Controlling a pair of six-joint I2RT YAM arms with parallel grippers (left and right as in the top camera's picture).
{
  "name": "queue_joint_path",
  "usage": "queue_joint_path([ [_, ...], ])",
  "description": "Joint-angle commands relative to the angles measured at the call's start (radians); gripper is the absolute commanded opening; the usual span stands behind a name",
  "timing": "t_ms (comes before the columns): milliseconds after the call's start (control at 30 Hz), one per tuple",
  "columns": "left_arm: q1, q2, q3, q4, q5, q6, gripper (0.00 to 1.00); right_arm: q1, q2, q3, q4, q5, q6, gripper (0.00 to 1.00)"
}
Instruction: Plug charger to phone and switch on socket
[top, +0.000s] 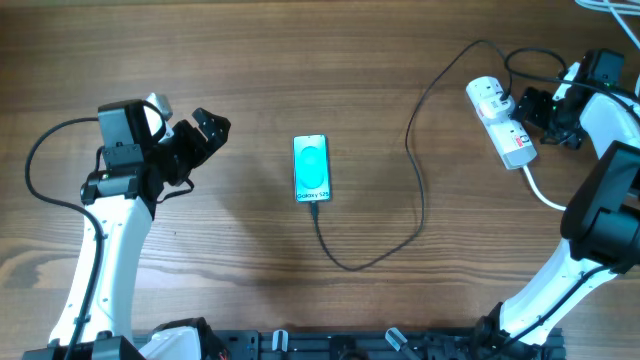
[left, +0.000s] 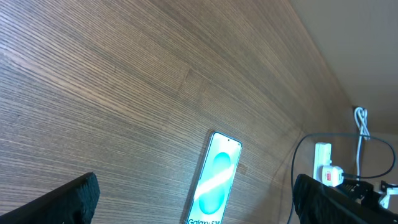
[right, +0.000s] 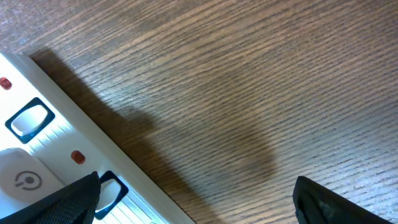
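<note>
The phone (top: 311, 168) lies flat mid-table with its turquoise screen lit, and it also shows in the left wrist view (left: 215, 180). The charger (top: 417, 190), a thin black cable, meets the phone's near edge, loops right and runs up to the plug in the socket (top: 499, 118). That socket is a white power strip at the back right. My left gripper (top: 208, 135) is open, left of the phone and apart from it. My right gripper (top: 528, 112) is open beside the socket's right side. In the right wrist view the socket (right: 43, 158) shows small red lights and rocker switches (right: 29, 118), with one finger (right: 62, 202) over its edge.
A thick white cord (top: 537, 187) leaves the socket's near end toward my right arm. More white cables (top: 603, 8) hang at the back right corner. The bare wooden table (top: 200, 250) spreads around the phone.
</note>
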Motion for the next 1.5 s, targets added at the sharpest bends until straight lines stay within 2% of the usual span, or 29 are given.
queue_joint_path([
  [0,0.007,0.005,0.002,0.002,-0.009,0.023,1.0,0.005,0.015,-0.002,-0.025,-0.024,-0.021,1.0],
  [833,0.007,0.005,0.002,0.002,-0.009,0.023,1.0,0.036,0.015,0.002,-0.105,0.036,-0.046,1.0],
  [900,0.007,0.005,0.002,0.002,-0.009,0.023,1.0,0.036,0.013,0.046,-0.164,0.103,-0.045,1.0],
  [1000,0.007,0.005,0.002,0.002,-0.009,0.023,1.0,0.036,-0.026,0.145,-0.272,0.094,-0.044,1.0],
  [1167,0.007,0.005,0.002,0.002,-0.009,0.023,1.0,0.05,-0.088,0.183,-0.404,-0.155,-0.098,1.0],
  [1300,0.007,0.005,0.002,0.002,-0.009,0.023,1.0,0.09,-0.086,0.158,-0.415,-0.004,-0.096,0.99],
  [1467,0.007,0.005,0.002,0.002,-0.009,0.023,1.0,0.109,-0.086,0.156,-0.424,-0.003,-0.097,1.0],
])
